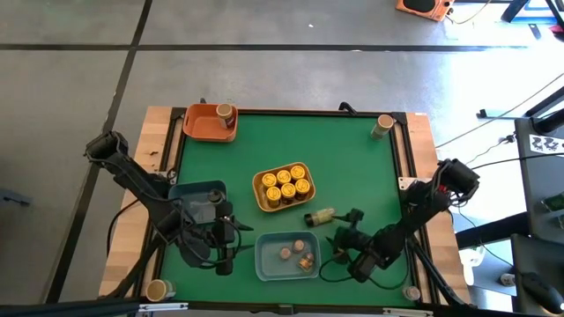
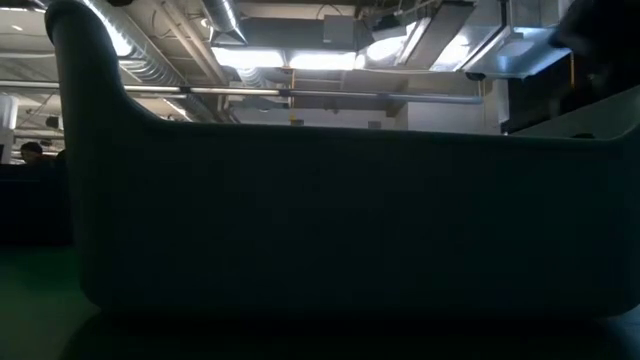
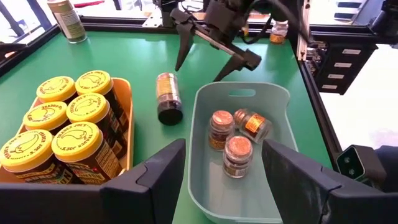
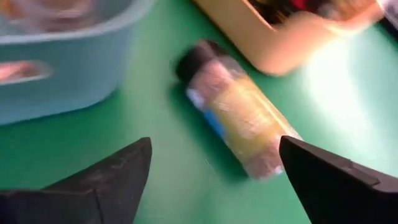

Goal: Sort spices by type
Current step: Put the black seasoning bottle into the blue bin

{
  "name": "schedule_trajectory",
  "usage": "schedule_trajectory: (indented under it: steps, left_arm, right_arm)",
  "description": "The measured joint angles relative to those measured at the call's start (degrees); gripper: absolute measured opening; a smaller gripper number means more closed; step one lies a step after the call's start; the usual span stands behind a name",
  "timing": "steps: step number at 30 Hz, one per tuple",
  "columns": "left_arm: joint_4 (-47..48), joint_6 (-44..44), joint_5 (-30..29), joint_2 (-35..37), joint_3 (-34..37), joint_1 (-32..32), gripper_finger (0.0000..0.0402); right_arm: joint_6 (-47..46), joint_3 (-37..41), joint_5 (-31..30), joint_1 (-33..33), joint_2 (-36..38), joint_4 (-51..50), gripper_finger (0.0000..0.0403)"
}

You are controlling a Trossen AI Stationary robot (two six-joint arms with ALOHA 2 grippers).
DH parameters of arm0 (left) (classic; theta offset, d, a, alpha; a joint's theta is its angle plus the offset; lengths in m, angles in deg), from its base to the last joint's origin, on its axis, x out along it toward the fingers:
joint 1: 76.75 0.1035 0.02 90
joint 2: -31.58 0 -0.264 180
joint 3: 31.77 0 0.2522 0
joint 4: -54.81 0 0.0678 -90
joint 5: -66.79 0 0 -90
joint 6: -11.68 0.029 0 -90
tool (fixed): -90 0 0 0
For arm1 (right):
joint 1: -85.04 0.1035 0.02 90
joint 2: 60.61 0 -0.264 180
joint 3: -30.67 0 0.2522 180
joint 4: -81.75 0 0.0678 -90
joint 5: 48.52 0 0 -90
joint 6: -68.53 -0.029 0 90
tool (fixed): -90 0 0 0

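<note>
A jar with a dark lid [image 1: 320, 216] lies on its side on the green mat between the yellow tray [image 1: 261, 195] and the near blue tray [image 1: 264, 264]. My right gripper [image 1: 340, 229] is open just to the right of this lying jar [image 4: 239, 118], its fingers apart on the near side of it and touching nothing. My left gripper [image 1: 234, 239] is open at the blue tray's [image 3: 273, 99] left end. Three copper-lidded jars [image 3: 231, 140] are in that tray, one on its side. Several yellow-lidded jars [image 3: 68, 121] stand in the yellow tray.
An orange tray [image 1: 198, 125] at the far left corner holds one jar [image 1: 226, 113]. A second blue tray [image 1: 196, 192] sits under my left arm. Single jars stand at the far right [image 1: 384, 125], near left [image 1: 159, 289] and near right [image 1: 411, 293] corners. A dark tray wall [image 2: 330, 220] fills the low view.
</note>
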Motion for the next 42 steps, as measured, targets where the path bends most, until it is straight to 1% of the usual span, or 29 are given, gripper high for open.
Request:
schedule_trajectory:
  steps: [4,8,10,14,15,17,19,23,24,26,29,31,32,37,39,42]
  left_arm:
    - [0.06,0.09,0.59,0.0,0.0,0.0,0.021]
    - [0.07,-0.15,0.64,-0.02,0.0,0.09,0.021]
    - [0.11,-0.15,0.64,-0.02,0.0,0.09,0.021]
    - [0.11,-0.18,0.64,-0.02,0.0,0.15,0.021]
    - [0.1,-0.19,0.64,-0.02,0.0,0.15,0.021]
    - [0.11,-0.21,0.64,-0.02,0.0,0.15,0.021]
    - [0.09,0.05,0.64,-0.02,0.0,0.15,0.021]
    - [0.13,0.01,0.76,-0.02,0.0,0.68,0.021]
    - [0.15,0.08,0.74,-0.02,0.0,0.68,0.021]
    - [-0.11,1.31,0.77,-0.04,0.0,0.89,0.021]
    - [-0.65,0.99,0.83,-0.04,0.0,1.58,0.021]
    - [-0.68,-1.45,0.74,-0.04,0.0,2.1,0.021]
    - [-0.82,-1.28,0.56,-0.04,0.0,2.54,0.021]
    - [-3.22,3.83,0.21,-0.04,0.0,5.4,0.021]
    - [-3.28,6.94,0.16,-0.04,0.0,6.3,0.021]
    - [-3.66,9.73,0.2,-0.04,0.02,7.8,0.021]
  right_arm:
    - [19.31,-3.01,5.34,-4.23,0.02,0.04,0.0341]
    - [31.53,-3.86,11.96,-11.39,0.04,-0.5,0.0328]
    - [35.16,-3.86,15.66,-15.27,0.02,-0.45,0.0321]
    - [37.38,-3.29,27.84,-21.94,0.02,0.35,0.0302]
    - [37.38,-3.11,29.67,-22.91,0.04,0.83,0.0294]
    - [36.91,-2.87,31.21,-23.96,0.09,1.34,0.0269]
    - [36.34,-2.85,31.61,-24.08,0.09,1.29,0.0229]
    - [34.2,-2.87,32.55,-23.13,0.22,0.95,0.0132]
    - [33.62,-2.94,32.17,-22.57,0.26,0.44,0.0121]
    - [31.68,-3.53,31.51,-20.89,0.86,-3.28,0.0121]
    - [28.19,-5.41,30.19,-18.3,3.4,-11.92,0.0121]
    - [25.43,-7.46,26.63,-16.57,6.18,-15.45,0.0121]
    - [24.19,-8.22,24.73,-15.78,7.49,-16.86,0.0121]
    - [22.89,-12.03,20.34,-13.59,11.23,-16.09,0.0121]
    - [22.99,-13.47,17.91,-13.28,11.37,-15.04,0.0121]
    - [24.82,-14.36,16.74,-13.25,11.26,-11.48,0.0121]
